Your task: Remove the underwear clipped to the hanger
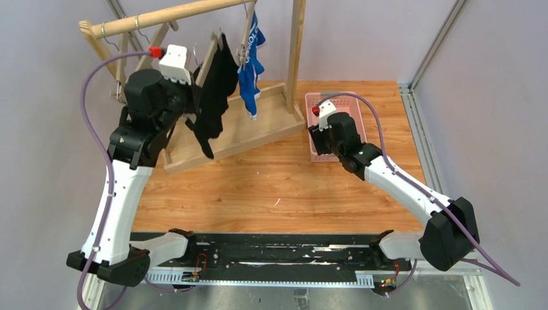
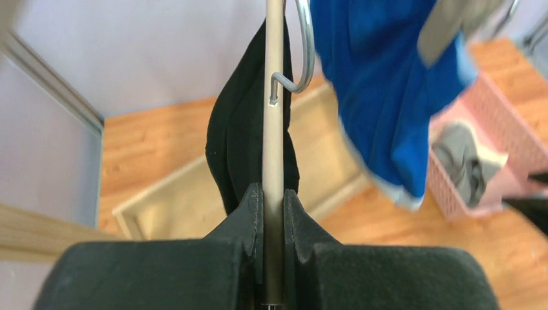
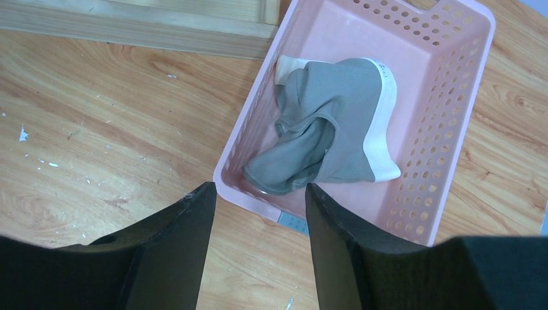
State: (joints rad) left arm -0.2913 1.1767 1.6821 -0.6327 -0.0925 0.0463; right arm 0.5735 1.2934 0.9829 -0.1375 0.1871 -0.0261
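Observation:
My left gripper (image 1: 194, 97) is shut on the wooden bar of a hanger (image 2: 274, 129), jaws tight on both sides of it (image 2: 274, 197). The black underwear (image 1: 216, 97) hangs from that hanger and droops behind the bar (image 2: 236, 142). The blue underwear with white lettering (image 1: 251, 64) hangs from a second hanger on the rail and is blurred in the left wrist view (image 2: 381, 97). The grey underwear (image 3: 329, 123) lies in the pink basket (image 3: 446, 116). My right gripper (image 3: 258, 190) is open and empty above the basket's near rim.
A wooden rack with a top rail (image 1: 174, 14) and a tray-like base (image 1: 245, 129) stands at the back left. The pink basket (image 1: 352, 97) sits right of the rack's base, partly under my right arm. A metal hanger hook (image 2: 304, 51) curves beside the bar.

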